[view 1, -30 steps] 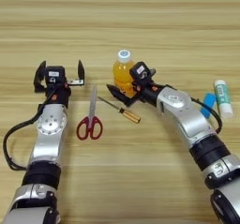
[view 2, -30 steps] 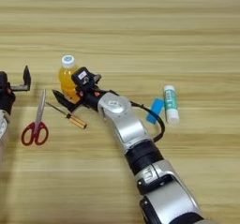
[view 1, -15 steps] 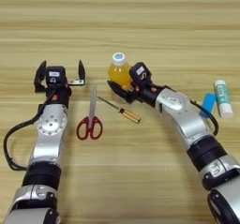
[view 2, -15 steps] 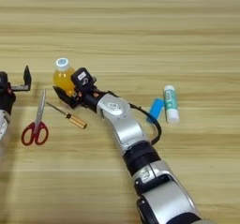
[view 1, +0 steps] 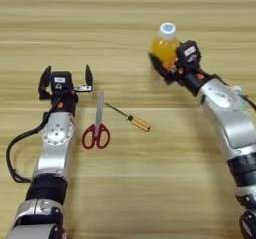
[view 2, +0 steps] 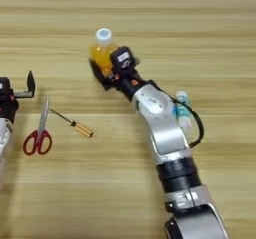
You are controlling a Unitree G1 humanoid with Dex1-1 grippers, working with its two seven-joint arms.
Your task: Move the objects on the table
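Orange-juice bottle was the thing in play, held far and right of centre above the wooden surface, white cap pointing away from the robot. The right gripper had its jaws clamped around the bottle's body from the near side. The bottle was lifted, not resting on the wood.

Left and nearer, well apart from the bottle, the red-handled scissors lay with the blades pointing away, and the thin screwdriver sat just beside them on the right, its metal tip almost touching the blades. The glue stick was mostly hidden behind the right forearm, so only a bit of white and green showed.

The left gripper hovered just left of the scissor blades, jaws spread wide with nothing between them.

What could go wrong, as I saw it: the bottle is round and smooth and seemed to be gripped low, so a quick swing could make it twist or slip out and roll. Also, that right forearm hung right over the glue stick, so dragging the arm back low could knock it away.
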